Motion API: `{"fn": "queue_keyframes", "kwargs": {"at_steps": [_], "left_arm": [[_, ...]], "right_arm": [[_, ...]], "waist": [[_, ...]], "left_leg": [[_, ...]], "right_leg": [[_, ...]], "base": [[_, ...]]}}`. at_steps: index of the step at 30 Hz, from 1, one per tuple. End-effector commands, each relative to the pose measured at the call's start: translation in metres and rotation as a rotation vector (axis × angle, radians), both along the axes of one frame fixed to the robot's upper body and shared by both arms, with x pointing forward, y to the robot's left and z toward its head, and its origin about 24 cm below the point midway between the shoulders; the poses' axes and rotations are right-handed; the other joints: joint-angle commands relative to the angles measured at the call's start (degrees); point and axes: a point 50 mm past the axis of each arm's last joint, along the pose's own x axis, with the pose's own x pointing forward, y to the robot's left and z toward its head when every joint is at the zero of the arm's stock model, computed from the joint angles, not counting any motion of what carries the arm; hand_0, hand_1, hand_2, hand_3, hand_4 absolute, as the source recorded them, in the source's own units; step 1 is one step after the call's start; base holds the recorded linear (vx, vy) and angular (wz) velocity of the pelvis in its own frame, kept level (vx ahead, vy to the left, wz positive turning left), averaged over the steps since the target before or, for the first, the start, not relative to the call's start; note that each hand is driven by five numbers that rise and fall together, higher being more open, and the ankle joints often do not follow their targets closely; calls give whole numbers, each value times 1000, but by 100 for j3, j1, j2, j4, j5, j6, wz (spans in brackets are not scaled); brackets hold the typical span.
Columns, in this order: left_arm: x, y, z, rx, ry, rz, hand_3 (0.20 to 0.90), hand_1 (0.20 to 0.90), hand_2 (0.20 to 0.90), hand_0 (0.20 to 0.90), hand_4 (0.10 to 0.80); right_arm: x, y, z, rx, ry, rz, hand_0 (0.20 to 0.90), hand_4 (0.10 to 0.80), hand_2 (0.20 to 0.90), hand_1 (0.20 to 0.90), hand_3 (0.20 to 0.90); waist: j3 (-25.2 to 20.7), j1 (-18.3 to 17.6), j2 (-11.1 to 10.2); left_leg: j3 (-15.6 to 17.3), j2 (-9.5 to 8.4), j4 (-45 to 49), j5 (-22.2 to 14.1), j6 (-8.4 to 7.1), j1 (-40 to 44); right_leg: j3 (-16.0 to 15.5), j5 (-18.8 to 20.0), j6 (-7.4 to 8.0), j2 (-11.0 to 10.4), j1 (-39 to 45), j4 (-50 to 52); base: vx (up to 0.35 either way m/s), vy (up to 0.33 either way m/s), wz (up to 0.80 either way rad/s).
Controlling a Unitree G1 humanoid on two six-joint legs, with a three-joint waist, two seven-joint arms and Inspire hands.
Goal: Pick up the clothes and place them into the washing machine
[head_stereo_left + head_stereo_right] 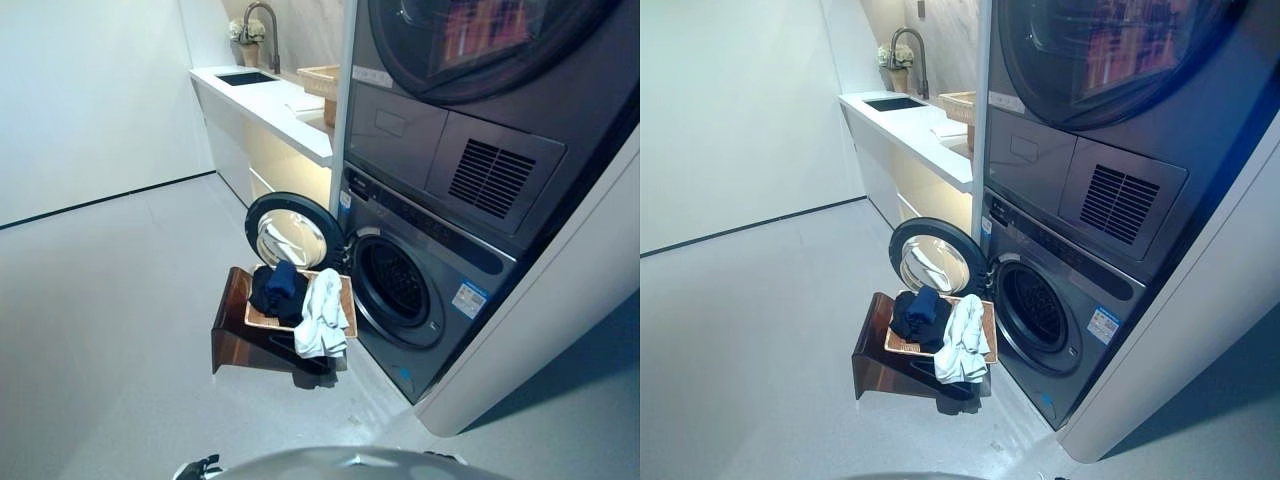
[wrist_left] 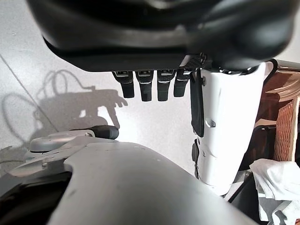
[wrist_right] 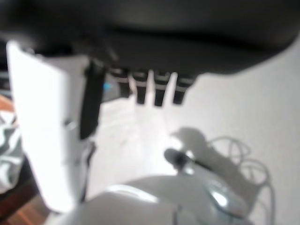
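A wicker basket point(image 1: 262, 322) sits tilted on a brown wooden stand point(image 1: 238, 345) in front of the washing machine point(image 1: 440, 320). Dark blue clothes point(image 1: 278, 290) lie in it, and a white garment point(image 1: 322, 318) hangs over its near edge. The washer's round door point(image 1: 290, 235) stands swung open to the left, and the drum opening point(image 1: 395, 283) is dark. My hands barely show in the eye views. My left hand point(image 2: 150, 86) hangs with straight fingers and holds nothing, beside the basket point(image 2: 286, 131) and the white garment point(image 2: 276, 183). My right hand point(image 3: 157, 91) is likewise open and empty.
A dryer point(image 1: 470, 120) is stacked above the washer. A white counter point(image 1: 265, 105) with a sink, a tap and a wicker tray point(image 1: 320, 80) runs along the back. Grey floor point(image 1: 110, 300) spreads to the left, bounded by a white wall.
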Motion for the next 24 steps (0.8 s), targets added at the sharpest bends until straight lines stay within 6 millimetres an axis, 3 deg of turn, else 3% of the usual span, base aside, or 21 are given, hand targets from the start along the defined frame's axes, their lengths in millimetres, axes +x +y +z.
{"fn": "queue_keyframes", "kwargs": {"at_steps": [1, 7, 24], "left_arm": [[41, -9, 2, -9, -116, -8, 900, 900, 900, 900, 800], [42, -6, 3, -2, -138, 52, 900, 900, 900, 900, 800], [42, -10, 2, 3, -108, -29, 900, 900, 900, 900, 800]], "right_arm": [[33, -2, 4, -12, -91, -15, 900, 800, 900, 900, 900], [33, -2, 5, -15, -93, -23, 900, 800, 900, 900, 900], [36, 0, 4, -10, -95, -9, 900, 800, 900, 900, 900]], "waist": [[278, 36, -163], [291, 47, -164], [364, 37, -174]], "left_leg": [[-52, -564, -17, -1, 109, -48], [-65, -561, -17, 7, 105, -57], [-88, -540, -17, 41, 96, -90]], "right_leg": [[-71, -283, -138, 465, 403, 12], [-69, -286, -137, 467, 393, 12], [-57, -254, -172, 496, 339, 12]], "base": [[0, 0, 0], [0, 0, 0], [-3, -8, 1]]}}
